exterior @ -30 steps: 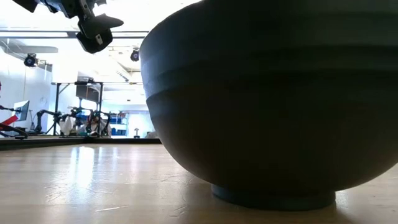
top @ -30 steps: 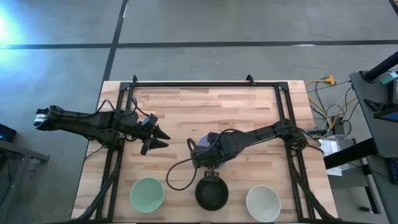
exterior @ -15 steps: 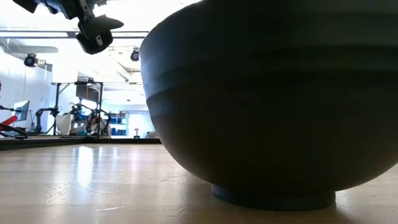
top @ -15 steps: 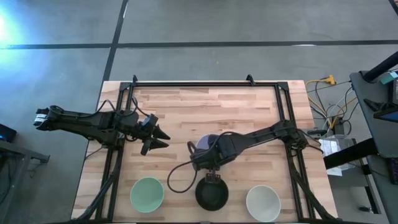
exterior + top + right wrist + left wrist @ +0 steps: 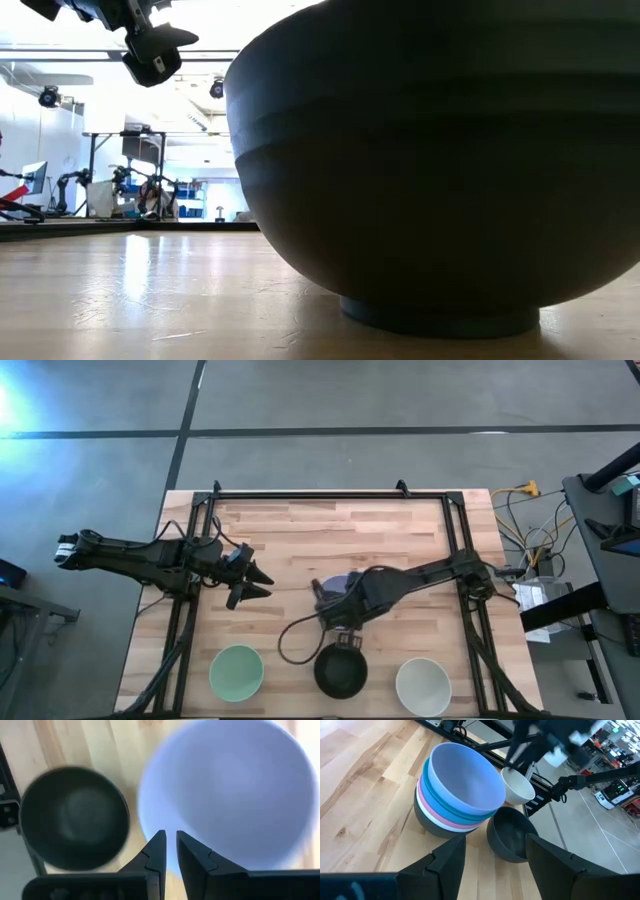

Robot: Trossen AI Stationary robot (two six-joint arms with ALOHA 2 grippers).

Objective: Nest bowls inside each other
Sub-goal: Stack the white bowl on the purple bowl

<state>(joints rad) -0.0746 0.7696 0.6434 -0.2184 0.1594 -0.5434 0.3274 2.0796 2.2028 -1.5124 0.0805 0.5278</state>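
From above, the right arm covers most of the nested stack (image 5: 338, 582), so only a sliver of lavender rim shows beside it; the low view is almost filled by the side of the black bowl (image 5: 430, 160), which hides the rest of the table. The left wrist view shows the stack best: lavender on top, then blue, pink, white and a dark bowl at the bottom, with the black bowl (image 5: 512, 834) just beside it and a white bowl (image 5: 518, 788) beyond. The right gripper (image 5: 170, 851) hangs over the stack's near rim, its fingers drawn nearly together with a thin gap and nothing between them; the lavender bowl (image 5: 225, 790) lies just past its tips, the black bowl (image 5: 72, 817) to one side. The left gripper (image 5: 255, 582) waits half open, well apart from the stack. A pale green bowl (image 5: 236, 671) sits at the wooden table's (image 5: 330, 525) front edge. Behind is a bright workshop with stands.
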